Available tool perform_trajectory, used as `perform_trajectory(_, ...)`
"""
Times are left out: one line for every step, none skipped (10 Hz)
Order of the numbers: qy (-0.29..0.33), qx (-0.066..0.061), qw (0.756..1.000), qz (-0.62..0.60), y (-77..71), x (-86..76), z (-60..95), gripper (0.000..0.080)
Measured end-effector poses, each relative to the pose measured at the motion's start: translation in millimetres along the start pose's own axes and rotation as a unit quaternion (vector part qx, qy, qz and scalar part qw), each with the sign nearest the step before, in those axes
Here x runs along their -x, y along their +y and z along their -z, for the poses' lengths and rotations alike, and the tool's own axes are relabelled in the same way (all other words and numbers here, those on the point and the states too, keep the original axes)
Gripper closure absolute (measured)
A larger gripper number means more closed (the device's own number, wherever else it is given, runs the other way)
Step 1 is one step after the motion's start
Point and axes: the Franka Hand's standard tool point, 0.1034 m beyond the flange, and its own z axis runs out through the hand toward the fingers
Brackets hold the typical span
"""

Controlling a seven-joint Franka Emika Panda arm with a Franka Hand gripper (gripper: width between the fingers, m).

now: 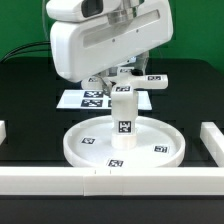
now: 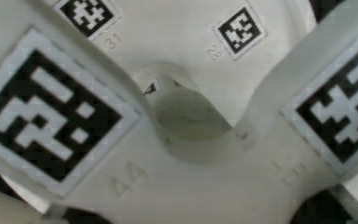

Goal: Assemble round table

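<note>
Pincer [image 1: 122,73] hanging right over cross-shaped foot [image 1: 124,90]. My fingers are gripping. Foot sitting at top of short cylinder leg [image 1: 124,115]; contact unclear. Leg standing upright on hub of round disc [image 1: 160,150], mid table [image 1: 30,110]. All smooth matte white plastic, black-and-white tags. Wrist view showing foot [image 2: 167,165] close, flat arms splaying from solid centre. Disc rim raised. Marker board [image 1: 75,100] lying behind disc. Border blocks [image 1: 60,180] hemming front and sides, black table open between.
</note>
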Motion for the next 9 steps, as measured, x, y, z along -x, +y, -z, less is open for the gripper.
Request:
perform_trajectory(0.000,0.000,0.999,-0.053,0.0,1.0,-0.1,0.0347)
perform_trajectory(0.003,0.002,0.996,-0.086,0.5,1.9,-0.1,0.0347)
perform_trajectory(0.007,-0.006,0.986,-0.169,-0.5,2.6,-0.5,0.0347)
perform_trajectory(0.010,-0.009,0.972,-0.233,-0.6,2.7,-0.6,0.0347)
perform_trajectory(0.012,-0.007,0.965,-0.260,-0.9,1.8,-0.8,0.0347)
perform_trajectory(0.019,-0.003,0.953,-0.301,-0.5,-0.7,-0.8,0.0347)
perform_trajectory(0.022,-0.001,0.950,-0.312,-0.6,-2.3,-0.6,0.0347)
perform_trajectory(0.024,-0.002,0.946,-0.323,-1.6,-3.5,-0.6,0.0347)
perform_trajectory(0.024,-0.005,0.931,-0.364,-2.1,-3.8,-0.8,0.0347)
